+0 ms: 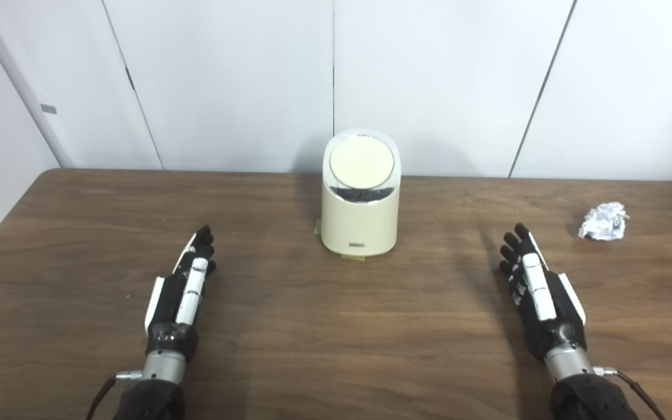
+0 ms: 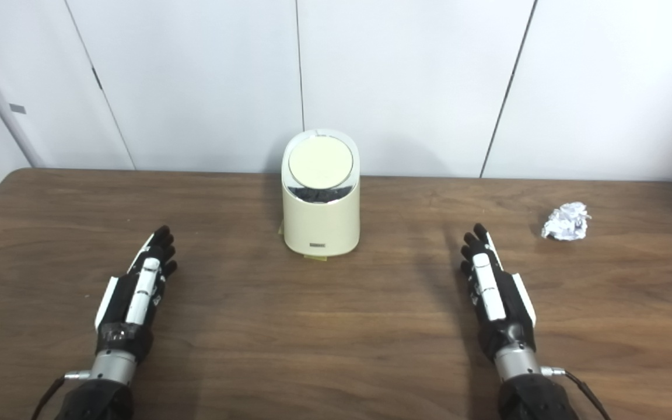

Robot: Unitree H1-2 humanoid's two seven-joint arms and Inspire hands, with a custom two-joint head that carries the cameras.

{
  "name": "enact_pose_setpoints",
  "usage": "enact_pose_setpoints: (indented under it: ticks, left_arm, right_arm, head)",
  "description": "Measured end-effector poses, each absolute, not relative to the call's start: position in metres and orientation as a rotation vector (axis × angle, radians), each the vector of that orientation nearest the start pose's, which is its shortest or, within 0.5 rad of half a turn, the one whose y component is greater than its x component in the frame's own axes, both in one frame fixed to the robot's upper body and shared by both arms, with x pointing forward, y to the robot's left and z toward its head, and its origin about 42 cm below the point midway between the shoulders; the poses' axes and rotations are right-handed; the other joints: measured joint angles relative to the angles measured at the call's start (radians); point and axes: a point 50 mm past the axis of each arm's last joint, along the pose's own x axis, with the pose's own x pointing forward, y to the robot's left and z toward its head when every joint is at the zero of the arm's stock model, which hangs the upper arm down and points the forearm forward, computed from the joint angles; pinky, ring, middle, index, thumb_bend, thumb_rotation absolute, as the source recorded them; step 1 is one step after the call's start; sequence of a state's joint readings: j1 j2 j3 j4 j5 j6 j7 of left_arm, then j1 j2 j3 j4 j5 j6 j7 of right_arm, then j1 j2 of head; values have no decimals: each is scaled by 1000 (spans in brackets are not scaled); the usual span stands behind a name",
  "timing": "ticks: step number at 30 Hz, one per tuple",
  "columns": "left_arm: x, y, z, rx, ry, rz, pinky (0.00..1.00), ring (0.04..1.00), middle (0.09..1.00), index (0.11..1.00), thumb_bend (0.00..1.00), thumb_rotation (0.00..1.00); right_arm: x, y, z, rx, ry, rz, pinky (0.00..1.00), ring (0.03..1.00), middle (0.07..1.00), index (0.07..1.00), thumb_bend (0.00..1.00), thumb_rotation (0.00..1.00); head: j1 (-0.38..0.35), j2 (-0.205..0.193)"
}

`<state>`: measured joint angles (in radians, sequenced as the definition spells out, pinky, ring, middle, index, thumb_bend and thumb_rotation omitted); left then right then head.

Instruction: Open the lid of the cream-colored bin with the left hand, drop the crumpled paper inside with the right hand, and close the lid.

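The small cream-colored plastic bin (image 1: 360,216) stands upright in the upper middle of the frame, toward the far edge of the dark wood-grain tabletop (image 1: 324,326) and close to the white panelled wall (image 1: 225,81). Its long axis runs straight up, and its round cream lid (image 1: 362,163) is tilted so the flat face slants toward the near edge; a small label low on the front says the same about which way it faces. The lid looks closed, with a dark band showing beneath its lower rim. Placed centrally like this, the bin seems equally reachable from either side, which suits a job split between two arms. The crumpled white paper ball (image 1: 603,221) lies at the right of the frame, well apart from the bin and just beyond the right robot hand (image 1: 537,291), so that hand has the shorter trip to it. The left robot hand (image 1: 183,286) rests at lower left, its fingertips pointing up-frame and a little toward the bin whose lid it must lift. Both are empty, fingers stretched out and loosely side by side, lying low over the wood in what I take to be a waiting pose, neither touching anything it has to handle.
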<state>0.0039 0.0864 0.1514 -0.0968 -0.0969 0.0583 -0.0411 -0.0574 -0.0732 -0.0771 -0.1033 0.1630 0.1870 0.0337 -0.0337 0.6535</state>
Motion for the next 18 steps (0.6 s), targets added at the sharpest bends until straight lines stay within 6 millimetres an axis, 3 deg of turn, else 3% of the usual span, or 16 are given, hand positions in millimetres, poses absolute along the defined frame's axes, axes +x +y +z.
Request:
enact_pose_setpoints:
  ticks: [18]
  left_arm:
    - [280, 279, 122, -3, -42, 100, 981, 977, 968, 996, 472, 797]
  right_arm:
    - [301, -247, 130, 90, 20, -6, 1000, 978, 976, 995, 590, 853]
  head:
    - [-3, -5]
